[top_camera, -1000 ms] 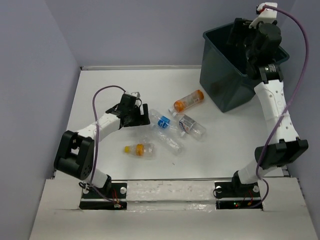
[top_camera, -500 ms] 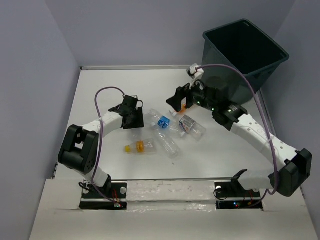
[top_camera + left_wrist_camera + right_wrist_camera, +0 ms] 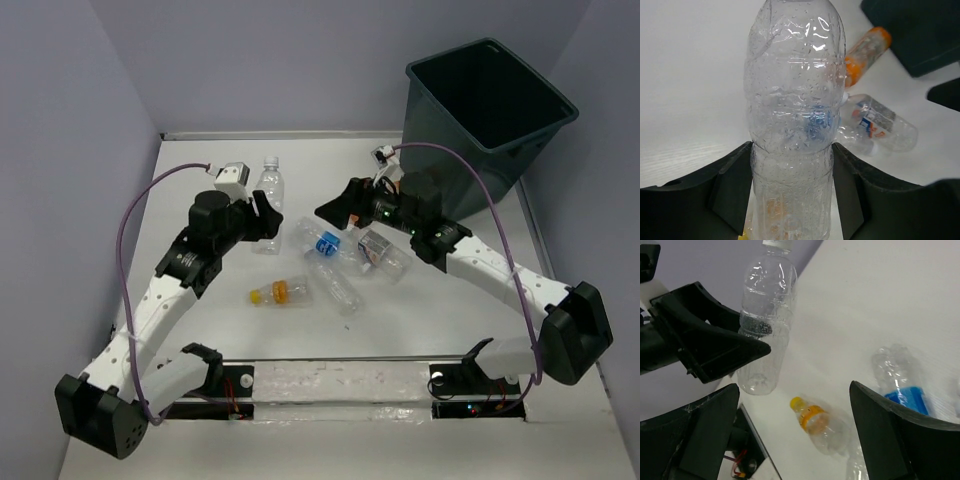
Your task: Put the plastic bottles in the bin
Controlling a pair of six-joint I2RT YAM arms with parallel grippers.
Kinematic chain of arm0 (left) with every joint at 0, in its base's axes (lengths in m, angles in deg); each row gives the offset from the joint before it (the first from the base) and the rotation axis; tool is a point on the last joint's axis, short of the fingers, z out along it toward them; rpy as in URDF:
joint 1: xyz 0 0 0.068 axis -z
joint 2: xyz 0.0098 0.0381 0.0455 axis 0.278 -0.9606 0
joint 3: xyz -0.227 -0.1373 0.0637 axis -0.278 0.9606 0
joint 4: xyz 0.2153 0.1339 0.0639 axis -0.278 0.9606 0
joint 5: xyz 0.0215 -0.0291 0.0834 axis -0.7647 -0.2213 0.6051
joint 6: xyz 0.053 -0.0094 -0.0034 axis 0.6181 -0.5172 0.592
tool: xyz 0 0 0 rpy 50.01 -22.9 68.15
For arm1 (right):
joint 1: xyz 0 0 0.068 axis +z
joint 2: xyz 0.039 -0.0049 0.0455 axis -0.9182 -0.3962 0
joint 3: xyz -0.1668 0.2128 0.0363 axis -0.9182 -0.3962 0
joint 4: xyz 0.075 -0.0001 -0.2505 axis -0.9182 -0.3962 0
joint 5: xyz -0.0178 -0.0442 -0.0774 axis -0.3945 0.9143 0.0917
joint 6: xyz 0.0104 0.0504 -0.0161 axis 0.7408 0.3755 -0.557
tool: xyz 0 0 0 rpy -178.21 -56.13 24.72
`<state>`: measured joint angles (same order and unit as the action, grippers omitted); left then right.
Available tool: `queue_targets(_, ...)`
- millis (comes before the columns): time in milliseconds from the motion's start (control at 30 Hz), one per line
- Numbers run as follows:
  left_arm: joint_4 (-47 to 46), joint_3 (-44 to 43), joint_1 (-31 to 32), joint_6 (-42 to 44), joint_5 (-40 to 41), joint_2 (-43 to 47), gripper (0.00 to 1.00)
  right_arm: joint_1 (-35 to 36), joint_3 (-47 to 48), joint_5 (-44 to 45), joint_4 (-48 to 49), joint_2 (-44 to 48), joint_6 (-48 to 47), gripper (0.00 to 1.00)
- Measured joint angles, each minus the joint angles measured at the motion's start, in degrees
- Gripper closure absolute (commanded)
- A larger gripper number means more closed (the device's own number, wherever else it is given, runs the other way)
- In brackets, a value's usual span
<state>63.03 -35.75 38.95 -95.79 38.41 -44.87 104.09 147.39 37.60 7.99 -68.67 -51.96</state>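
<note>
while gripped, bottle [image 3: 792, 125] between left jaws

Clear bottle [image 3: 792, 100] fills the centre, gripped by the left gripper [image 3: 792, 170], jaws clamped on its lower body from 8 and 4 o'clock. On the white counter [image 3: 690, 75], an orange bottle [image 3: 866, 52] lies at 2 o'clock and a labelled bottle [image 3: 877, 122] at 3 o'clock. Dark shape [image 3: 915, 30] at 1 o'clock, possibly the bin; unconfirmed.

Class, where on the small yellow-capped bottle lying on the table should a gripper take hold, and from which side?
Pinch the yellow-capped bottle across its orange middle, coming straight down from above. It lies flat, cap pointing left, with bare table in front and behind, so the jaws should probably straddle its narrow width.
</note>
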Motion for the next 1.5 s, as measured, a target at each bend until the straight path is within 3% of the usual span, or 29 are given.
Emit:
queue_targets(200, -3.5, 3.9, 0.4, 1.3, -8.7, 7.0, 0.53, 0.9, 1.5, -5.4, 8.9, -5.8, 6.3, 0.02)
queue_targets(533, -5.9, 7.5, 3.8, 2.6, -19.4, 8.3, 0.52, 2.1, 5.5, -9.3, 11.2, -13.4, 8.9, 0.02)
queue_targets(600, -6.3, 7.5, 4.3, 2.9, -20.3, 8.8, 0.47, 2.0, 6.2, -10.2, 12.3, -14.5, 9.4, 0.11)
queue_targets(633, -6.4, 7.6, 4.5, 3.1, -20.9, 8.9, 0.36, 2.0, 6.6, -10.8, 12.9, -15.0, 9.6, 0.19)
queue_targets(667, -6.8, 7.7, 4.6, 3.4, -21.4, 9.0, 0.29, 2.0, 6.8, -11.3, 13.5, -15.4, 9.9, 0.43)
queue_targets(733, -6.9, 7.9, 4.7, 4.0, -21.5, 9.0, 0.13, 2.1, 7.2, -11.7, 14.4, -15.7, 10.6, 0.68)
queue_targets(800, -7.3, 8.0, 4.8, 4.6, -21.1, 9.2, 0.01, 2.1, 7.7, -11.1, 13.9, -15.6, 10.7, 0.69)
queue_targets(833, -7.3, 8.0, 4.9, 4.8, -21.0, 9.7, 0.01, 2.2, 8.1, -10.5, 13.3, -15.5, 10.3, 0.69)
queue_targets(1033, -8.4, 8.7, 5.0, 5.1, -19.3, 16.1, 0.01, -0.3, 13.9, -5.6, 5.8, -12.1, 5.9, 0.73)
queue_targets(1200, -8.5, 9.0, 5.0, 5.1, -16.4, 20.4, 0.01, -13.9, 24.9, -0.9, -1.1, -9.4, 1.6, 0.73)
queue_targets(1333, -7.1, 9.0, 5.0, 5.0, -12.2, 20.4, 0.01, -24.2, 40.9, 14.2, -10.0, -9.4, -8.4, 0.73)
queue_targets(1500, -4.6, 9.0, 5.0, 4.7, -7.8, 20.1, 0.01, -27.8, 57.8, 31.4, -11.6, -12.2, -22.9, 0.73)
